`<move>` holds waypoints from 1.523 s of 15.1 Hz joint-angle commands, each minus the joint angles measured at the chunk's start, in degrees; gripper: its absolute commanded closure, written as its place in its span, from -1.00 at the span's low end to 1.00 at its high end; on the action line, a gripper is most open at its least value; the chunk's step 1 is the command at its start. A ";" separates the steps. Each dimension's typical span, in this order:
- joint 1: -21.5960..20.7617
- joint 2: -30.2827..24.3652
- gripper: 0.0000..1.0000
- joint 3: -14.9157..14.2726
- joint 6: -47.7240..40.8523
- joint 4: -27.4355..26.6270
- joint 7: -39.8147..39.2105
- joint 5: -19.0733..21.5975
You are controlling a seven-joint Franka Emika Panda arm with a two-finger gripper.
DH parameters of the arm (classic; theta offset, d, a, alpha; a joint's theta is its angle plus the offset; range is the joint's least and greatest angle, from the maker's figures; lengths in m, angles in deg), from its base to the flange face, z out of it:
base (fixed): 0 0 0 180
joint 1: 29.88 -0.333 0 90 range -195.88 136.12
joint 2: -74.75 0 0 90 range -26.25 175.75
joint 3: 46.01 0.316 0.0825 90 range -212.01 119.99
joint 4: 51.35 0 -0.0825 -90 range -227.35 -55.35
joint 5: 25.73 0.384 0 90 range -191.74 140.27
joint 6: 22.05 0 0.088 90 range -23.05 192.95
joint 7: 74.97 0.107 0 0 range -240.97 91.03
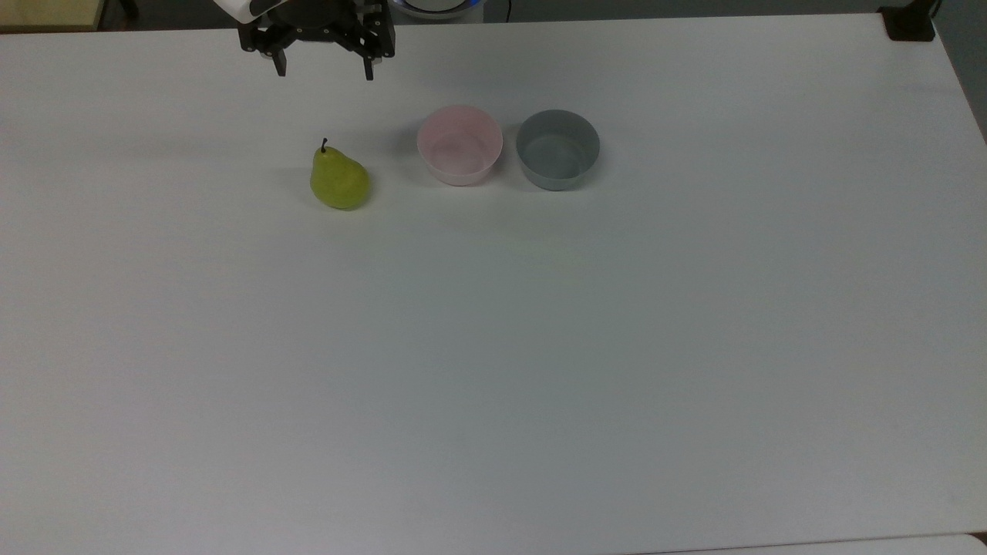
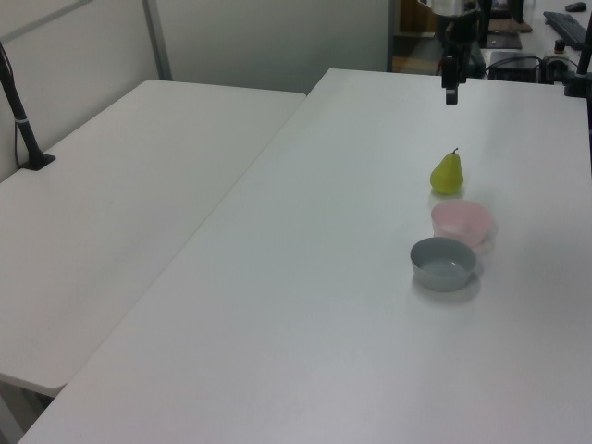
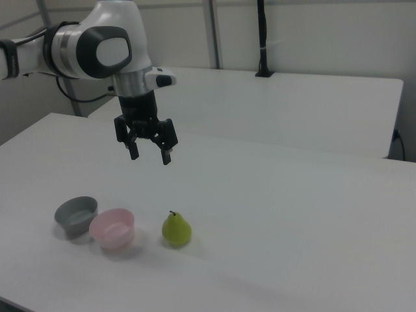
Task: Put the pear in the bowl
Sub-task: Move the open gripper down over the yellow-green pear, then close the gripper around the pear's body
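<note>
— How is the tool (image 3: 149,155) set, and what is carried by it?

— It is held high above the table (image 1: 540,347), fingers spread wide and pointed down, with nothing between them. It is seen well apart from the pear (image 1: 338,177), which stands upright on the table, stem up, just beside the pink bowl (image 1: 459,145) on the top view's left.

— What trouble is to be expected from here?

— The pear is rounded and narrows toward the top, so a grip taken too high is likely to slip off, or the fruit may be tipped and rolled if one finger is landed first. The pink bowl looks light, so it could be knocked by a low carry. A grey bowl (image 1: 557,149) of the same size is set just beside it, on the top view's right, and the pear could be released into the wrong one.

— And what is held by the bowls?

— Nothing is seen in either; both are empty.
</note>
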 commanded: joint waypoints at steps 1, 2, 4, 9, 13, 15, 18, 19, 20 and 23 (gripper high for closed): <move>-0.31 -0.11 -1.00 -0.33 -1.49 0.39 -2.01 1.02; -0.40 0.15 -1.00 -0.24 -1.14 0.21 -2.01 0.93; -0.49 1.38 -1.00 -0.24 -0.70 0.03 -2.01 0.93; -1.11 3.58 -1.00 -0.24 2.28 -2.94 -2.36 0.14; -1.11 7.27 -1.00 -0.33 4.75 -4.44 -4.82 -2.40; -1.02 7.97 -1.00 -0.33 6.77 -5.94 -5.70 -2.85; -0.84 9.03 -1.00 -0.42 8.79 -7.61 -7.28 -3.11; -0.84 9.55 -1.00 -0.42 9.49 -7.79 -7.37 -3.46; -0.67 10.60 -1.00 -0.50 10.46 -8.05 -7.37 -3.55; -0.49 13.41 -1.00 -0.59 12.83 -8.05 -7.37 -3.64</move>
